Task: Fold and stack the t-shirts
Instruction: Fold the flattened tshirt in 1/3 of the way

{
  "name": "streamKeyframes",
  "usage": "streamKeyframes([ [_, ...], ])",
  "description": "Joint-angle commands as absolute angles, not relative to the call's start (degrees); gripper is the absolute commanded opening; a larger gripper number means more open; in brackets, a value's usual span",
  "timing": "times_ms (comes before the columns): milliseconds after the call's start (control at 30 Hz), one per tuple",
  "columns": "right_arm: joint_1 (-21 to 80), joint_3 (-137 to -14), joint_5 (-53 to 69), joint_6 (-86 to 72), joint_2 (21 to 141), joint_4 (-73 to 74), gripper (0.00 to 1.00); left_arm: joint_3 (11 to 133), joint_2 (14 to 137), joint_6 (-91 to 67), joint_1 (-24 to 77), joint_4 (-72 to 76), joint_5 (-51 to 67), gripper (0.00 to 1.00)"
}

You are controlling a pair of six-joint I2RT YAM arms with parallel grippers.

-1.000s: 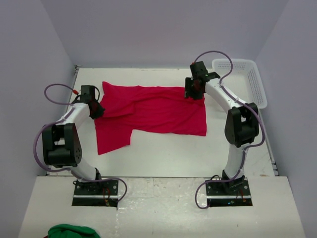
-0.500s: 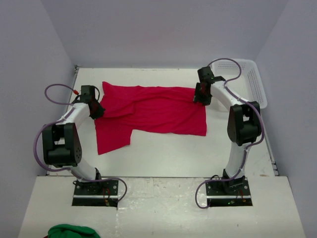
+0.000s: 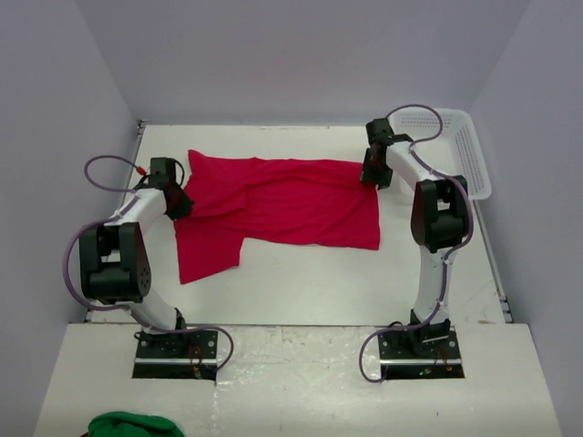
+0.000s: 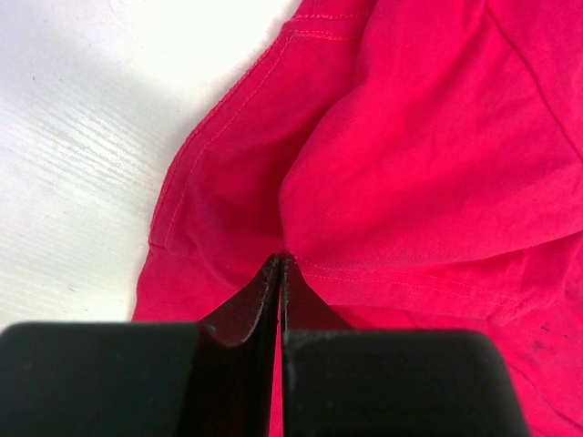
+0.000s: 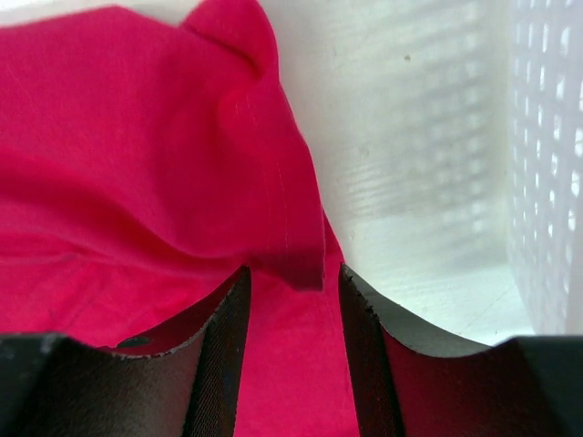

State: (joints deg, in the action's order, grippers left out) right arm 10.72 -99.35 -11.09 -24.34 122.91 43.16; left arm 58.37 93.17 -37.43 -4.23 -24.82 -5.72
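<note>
Flanking t-shirt (image 3: 291, 202) and right hand (image 3: 370, 177): mesh basket (image 3: 477, 160)

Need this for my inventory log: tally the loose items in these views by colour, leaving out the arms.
Red: 1, the t-shirt
White: 1, the mesh basket
Green: 1, a cloth bundle at the near edge
Total: 3
</note>
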Motion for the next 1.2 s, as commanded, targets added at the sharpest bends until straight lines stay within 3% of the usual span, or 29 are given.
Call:
streamKeyframes([
  [0, 10.11, -103.36, -12.74, -22.77, 123.66, 43.86, 0.45, 59.41, 93.69, -36.91, -4.92, -23.55, -5.54, 0.00],
  [300, 9.76, -105.48, -10.90, -23.64, 124.55, 45.97, 0.33, 59.68, 93.43, -36.74, -4.92, -23.64, -5.80, 0.01],
  [733, 9.76, -102.13, -9.06, -25.31, 121.91, 45.88, 0.36, 60.82, 92.99, -36.91, -4.92, -24.52, -5.62, 0.01],
  [800, 9.76, -101.95, -8.97, -25.40, 122.17, 46.40, 0.29, 60.82, 93.34, -36.91, -4.92, -24.52, -5.54, 0.01],
  [933, 9.84, -101.25, -9.93, -26.01, 122.17, 46.58, 0.00, 60.91, 93.51, -36.91, -4.92, -24.70, -5.45, 0.01],
  [1167, 9.49, -101.51, -15.20, -27.42, 121.29, 48.69, 0.00, 61.26, 94.22, -36.91, -4.92, -25.58, -6.33, 0.01],
])
